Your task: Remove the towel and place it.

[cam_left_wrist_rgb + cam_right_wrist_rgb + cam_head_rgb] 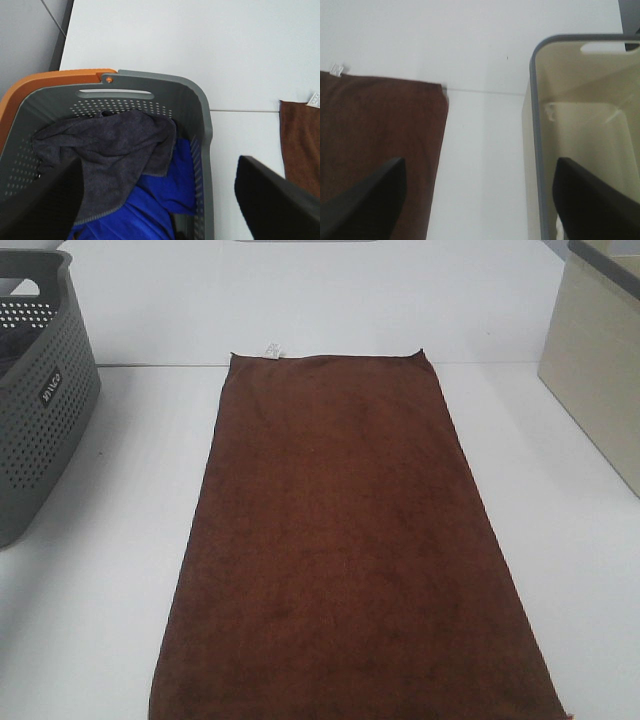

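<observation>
Leftmost in the high view stands one grey basket (40,390), perforated, with a handle slot near its rim and a small label on its side. Only part of it shows, cut by the edge of the view. The left wrist view looks down into it: one dark grey cloth (110,155) lies draped over one blue cloth (150,205), both inside the basket. An orange handle (45,82) of the grey basket lies folded down along its rim. The left gripper (160,200) hangs over the right wall of the basket, its two dark fingers (40,205) spread wide apart with nothing between them.

Next comes the one towel (340,550), dark reddish-brown, spread flat on the white table (100,620) between the two containers. It lies lengthwise, running from the far seam of the table down past the near edge of the view. One small white tag (272,349) sits on its far short edge. The towel touches neither the basket nor the bin, and no gripper touches it.

Rightmost stands one beige bin (600,370) with a grey rim, also cut by the edge of the view. The right wrist view shows its inside with a handle slot in its far wall. The right gripper (480,200) hovers over the bare strip of table between towel and bin; its two fingers (367,205) stand wide apart, one over the towel's edge and one over the bin, holding nothing.
</observation>
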Available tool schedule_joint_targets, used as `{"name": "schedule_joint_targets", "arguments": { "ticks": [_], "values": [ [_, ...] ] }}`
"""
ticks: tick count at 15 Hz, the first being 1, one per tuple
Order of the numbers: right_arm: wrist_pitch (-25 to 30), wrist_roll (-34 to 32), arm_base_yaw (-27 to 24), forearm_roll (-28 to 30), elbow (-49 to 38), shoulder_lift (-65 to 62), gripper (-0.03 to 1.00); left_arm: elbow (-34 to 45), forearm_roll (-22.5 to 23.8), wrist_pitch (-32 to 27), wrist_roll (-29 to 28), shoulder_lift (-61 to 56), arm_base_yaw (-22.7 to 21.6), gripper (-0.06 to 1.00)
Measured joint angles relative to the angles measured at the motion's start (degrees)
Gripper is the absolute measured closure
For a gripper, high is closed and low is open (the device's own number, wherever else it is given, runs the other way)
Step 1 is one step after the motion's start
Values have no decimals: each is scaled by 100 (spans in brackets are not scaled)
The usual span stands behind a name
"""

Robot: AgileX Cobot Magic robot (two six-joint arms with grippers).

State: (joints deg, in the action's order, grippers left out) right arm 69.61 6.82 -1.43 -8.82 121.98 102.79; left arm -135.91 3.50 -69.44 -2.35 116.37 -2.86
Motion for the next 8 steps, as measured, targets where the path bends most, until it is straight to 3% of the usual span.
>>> {"name": "schedule_joint_targets", "arguments": {
  "ticks": [2,4,8],
  "values": [
    [6,0,0,29,-1306,-1037,19,710,-69,0,40,-533,0,18],
    [17,0,0,52,-2750,-2458,19,2108,-69,11,69,-1495,0,18],
    [34,0,0,74,-4962,-4778,19,5042,-46,1008,-212,-4102,0,18]
  ]
}}
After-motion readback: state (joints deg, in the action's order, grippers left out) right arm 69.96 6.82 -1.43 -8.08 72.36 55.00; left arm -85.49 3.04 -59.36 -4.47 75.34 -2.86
